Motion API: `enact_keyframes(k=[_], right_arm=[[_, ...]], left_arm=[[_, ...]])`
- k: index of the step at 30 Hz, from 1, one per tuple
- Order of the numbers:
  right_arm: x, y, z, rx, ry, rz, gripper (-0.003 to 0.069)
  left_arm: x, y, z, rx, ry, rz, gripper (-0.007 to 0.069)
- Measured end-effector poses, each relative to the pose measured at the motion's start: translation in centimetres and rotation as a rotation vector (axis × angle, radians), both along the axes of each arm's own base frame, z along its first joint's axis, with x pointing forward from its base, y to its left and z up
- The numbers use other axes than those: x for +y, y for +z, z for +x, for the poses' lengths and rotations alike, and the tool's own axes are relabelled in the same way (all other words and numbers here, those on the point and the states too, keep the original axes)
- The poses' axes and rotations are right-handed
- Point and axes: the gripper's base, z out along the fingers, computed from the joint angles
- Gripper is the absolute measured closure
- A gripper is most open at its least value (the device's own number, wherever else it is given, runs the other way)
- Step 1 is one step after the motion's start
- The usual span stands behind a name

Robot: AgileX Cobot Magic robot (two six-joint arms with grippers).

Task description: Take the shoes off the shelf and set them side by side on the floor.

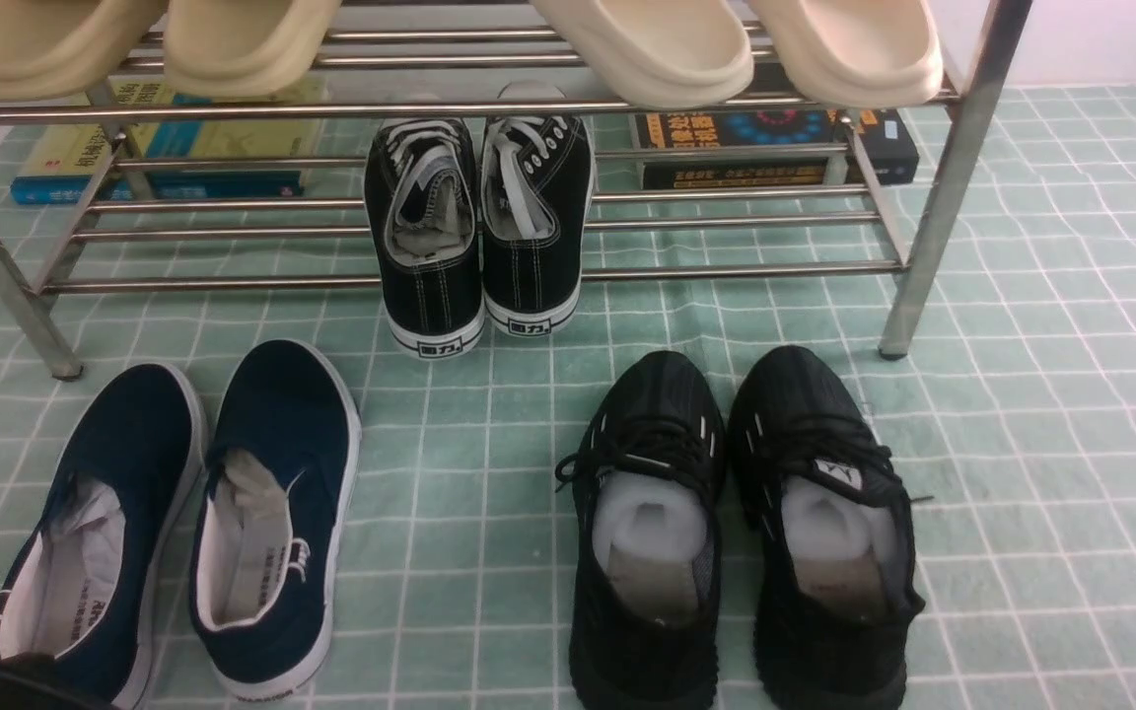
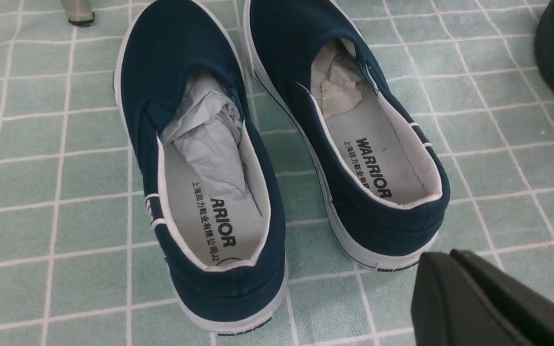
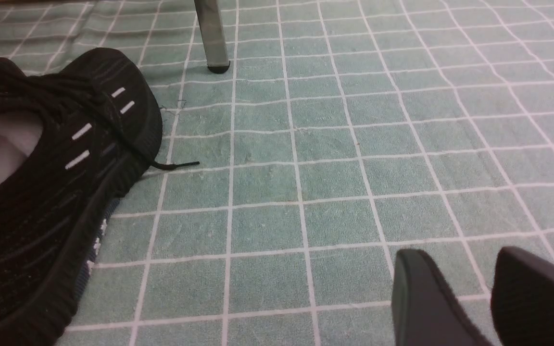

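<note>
Both navy slip-on shoes stand side by side on the green gridded floor [image 1: 1022, 444], toes toward the shelf [image 1: 726, 269]: one shoe [image 1: 100, 513] at far left, the other [image 1: 277, 513] next to it with a narrow gap. In the left wrist view the pair shows from behind, one shoe [image 2: 200, 158] and its mate [image 2: 344, 120], crumpled paper in both. My left gripper [image 2: 445, 254] hovers just behind the mate's heel, shut and empty, touching neither shoe. My right gripper [image 3: 455, 254] is open over bare floor, well apart from the shoes.
Black lace-up sneakers [image 1: 479, 227] sit on the shelf's lower tier, heels overhanging. Beige slippers [image 1: 647, 49] lie on the top tier. Black knit running shoes [image 1: 736, 532] stand on the floor right of centre; one running shoe [image 3: 56, 192] is near my right gripper. Books [image 1: 775, 148] lie under the shelf.
</note>
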Motion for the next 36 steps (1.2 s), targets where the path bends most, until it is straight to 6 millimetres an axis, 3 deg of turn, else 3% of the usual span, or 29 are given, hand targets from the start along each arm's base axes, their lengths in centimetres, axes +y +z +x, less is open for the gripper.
enact_keyframes(k=[17, 26, 36], right_arm=[[0.0, 0.0, 0.0, 0.0, 0.0, 0.0, 0.042], [0.0, 0.0, 0.0, 0.0, 0.0, 0.0, 0.042], [0.0, 0.0, 0.0, 0.0, 0.0, 0.001, 0.042]], left_arm=[[0.7, 0.6, 0.1, -0.172, 0.083, 0.01, 0.0585], [1.5, -5.0, -1.0, -0.218, 0.194, 0.02, 0.0573], [1.6, -7.7, -1.2, -0.201, 0.207, 0.053, 0.0566]])
